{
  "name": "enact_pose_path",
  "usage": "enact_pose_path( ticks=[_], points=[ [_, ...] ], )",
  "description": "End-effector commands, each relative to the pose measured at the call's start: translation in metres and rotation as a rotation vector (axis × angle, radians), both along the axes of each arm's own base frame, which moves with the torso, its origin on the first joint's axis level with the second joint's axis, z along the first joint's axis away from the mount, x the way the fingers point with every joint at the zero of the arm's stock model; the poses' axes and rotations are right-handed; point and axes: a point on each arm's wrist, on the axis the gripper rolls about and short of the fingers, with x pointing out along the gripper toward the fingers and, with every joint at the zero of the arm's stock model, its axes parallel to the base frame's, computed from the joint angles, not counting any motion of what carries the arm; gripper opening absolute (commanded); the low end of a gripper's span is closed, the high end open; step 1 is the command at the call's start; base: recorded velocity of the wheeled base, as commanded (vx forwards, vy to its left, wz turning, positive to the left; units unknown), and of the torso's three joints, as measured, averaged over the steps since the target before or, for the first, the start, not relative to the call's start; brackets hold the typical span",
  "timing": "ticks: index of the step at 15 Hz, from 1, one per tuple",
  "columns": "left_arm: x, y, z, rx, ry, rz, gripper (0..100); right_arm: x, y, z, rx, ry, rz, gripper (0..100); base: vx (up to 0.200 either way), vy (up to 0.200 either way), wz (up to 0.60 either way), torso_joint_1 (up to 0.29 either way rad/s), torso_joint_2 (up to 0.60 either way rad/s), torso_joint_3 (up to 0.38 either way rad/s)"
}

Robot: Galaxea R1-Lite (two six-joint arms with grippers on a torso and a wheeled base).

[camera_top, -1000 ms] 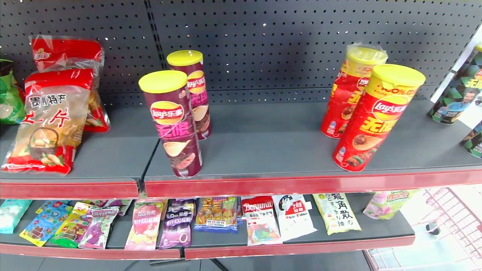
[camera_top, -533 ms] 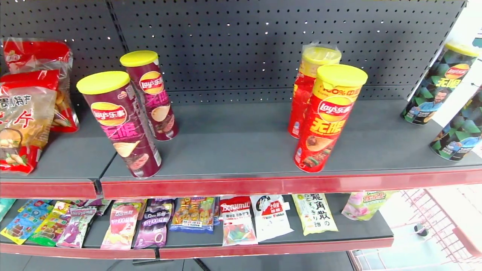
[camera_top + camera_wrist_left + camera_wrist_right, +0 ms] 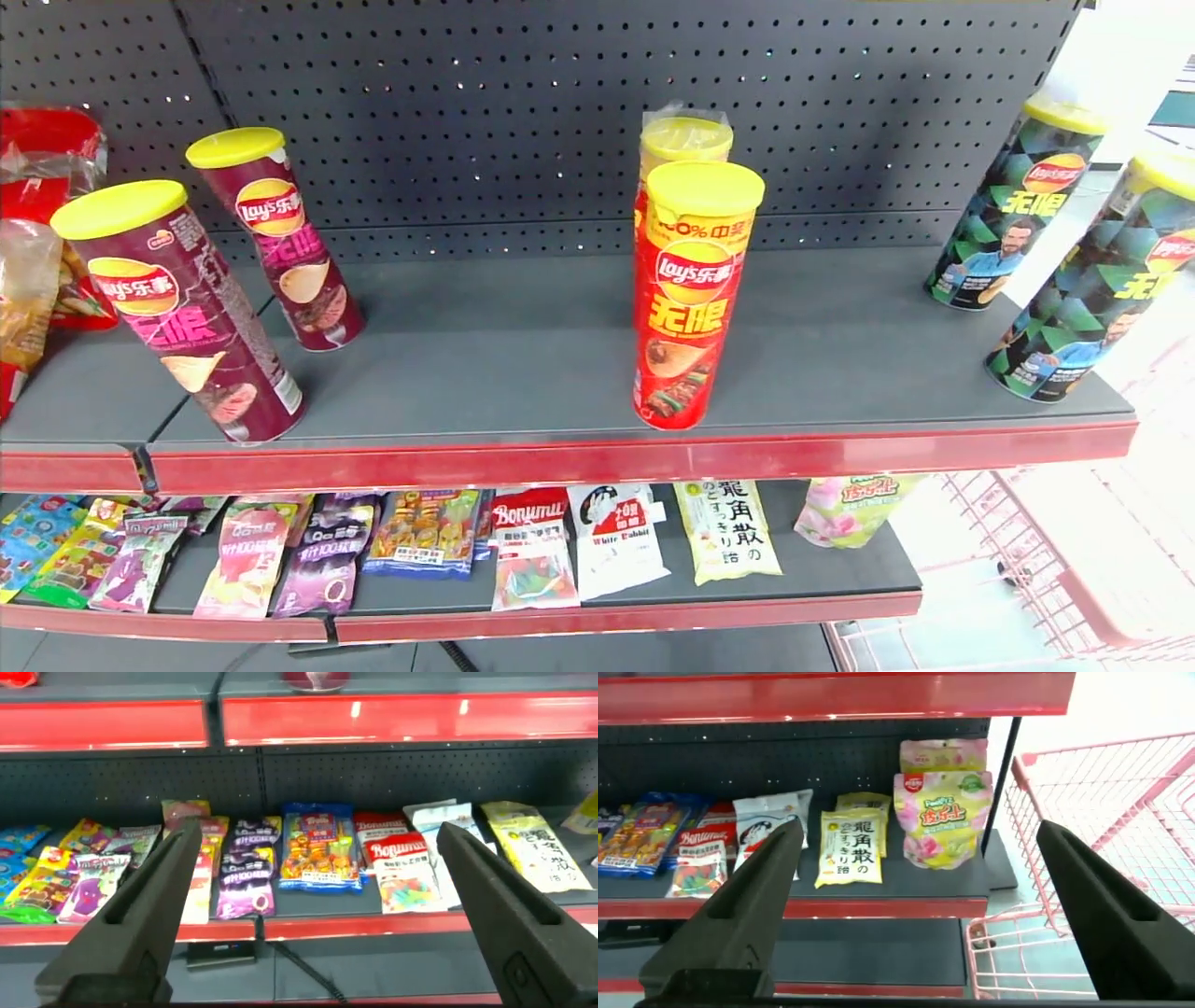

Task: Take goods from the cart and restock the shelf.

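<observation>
While both arms sit low before the lower shelf [image 3: 392,922], you have its dark deck straight ahead of the left gripper [image 3: 318,831], covered with flat snack packets [image 3: 320,854]. That gripper's fingers are spread wide with nothing between them. The right gripper [image 3: 920,826] is the same (spread, empty) and faces the shelf's end, where a pastel pouch [image 3: 941,817] stands. Past that end, to the right gripper's right, is the pink wire cart [image 3: 1106,812]; its goods can't be made out. Above both grippers, the upper shelf [image 3: 523,355] carries purple cans [image 3: 182,308], red cans [image 3: 691,289] and green cans [image 3: 1092,280], with bare deck between the groups.
</observation>
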Motion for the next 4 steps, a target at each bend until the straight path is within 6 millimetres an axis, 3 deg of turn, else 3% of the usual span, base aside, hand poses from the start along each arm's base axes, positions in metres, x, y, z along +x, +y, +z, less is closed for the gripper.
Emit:
enact_pose_path(
  ticks=[1,4],
  points=[
    [0.0001,0.0000,0.0000,0.000,0.001,0.001,100,0.0000,0.0000,-0.0001,0.000,0.001,0.001,100,0.000,0.000,0.00,0.000,0.00,0.000],
    [0.0001,0.0000,0.0000,0.000,0.001,0.000,100,0.0000,0.0000,-0.0001,-0.002,0.001,-0.001,100,0.000,0.000,0.00,0.000,0.00,0.000]
  ],
)
